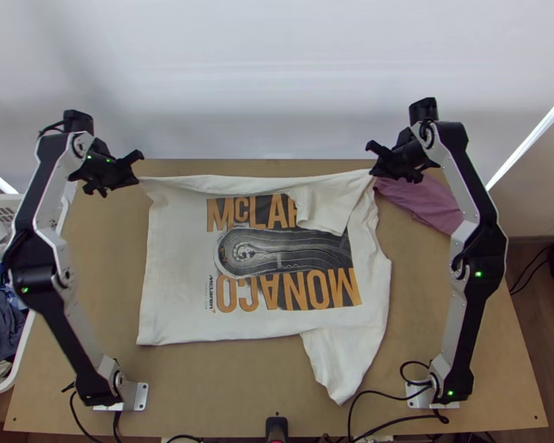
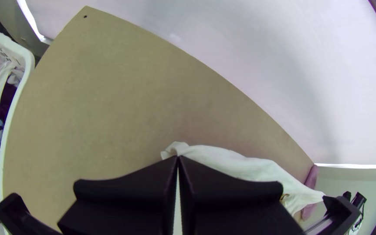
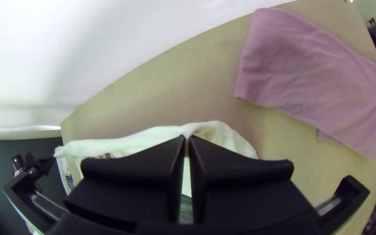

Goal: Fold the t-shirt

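Pink cloth (image 1: 427,201) is seen laid on table (image 1: 225,384), upper right of top view. White basket (image 2: 27,65), filled with mixed clothes (image 1: 0,325), is seen at left edge. Top is spanned by white backdrop (image 1: 277,81).

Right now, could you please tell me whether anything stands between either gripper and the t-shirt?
Nothing visible does. The left gripper and the right gripper each pinch the t-shirt at its far edge, one toward each end. The pink cloth lies off to the right, not in between.
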You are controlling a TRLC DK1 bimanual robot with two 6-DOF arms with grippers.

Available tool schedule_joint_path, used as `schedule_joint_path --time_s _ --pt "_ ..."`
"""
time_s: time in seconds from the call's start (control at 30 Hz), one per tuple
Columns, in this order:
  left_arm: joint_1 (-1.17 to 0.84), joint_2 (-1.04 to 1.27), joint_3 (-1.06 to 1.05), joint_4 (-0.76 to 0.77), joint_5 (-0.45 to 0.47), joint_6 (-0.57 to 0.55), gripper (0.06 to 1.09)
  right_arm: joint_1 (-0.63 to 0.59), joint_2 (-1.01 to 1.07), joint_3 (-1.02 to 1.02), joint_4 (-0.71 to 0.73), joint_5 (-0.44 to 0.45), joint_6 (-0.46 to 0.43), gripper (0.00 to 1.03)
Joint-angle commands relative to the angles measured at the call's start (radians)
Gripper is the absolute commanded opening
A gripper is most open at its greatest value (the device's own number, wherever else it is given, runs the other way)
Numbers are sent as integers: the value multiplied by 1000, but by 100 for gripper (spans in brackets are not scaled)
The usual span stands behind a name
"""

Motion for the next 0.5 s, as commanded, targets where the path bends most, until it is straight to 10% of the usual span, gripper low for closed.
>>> schedule_joint_path --time_s 0.0,0.47 --pt "-2 -79 -118 14 23 17 10 -9 -69 -57 -27 17 -29 3" --pt "22 -301 -546 185 43 63 10 14 -259 -392 57 86 -70 3"
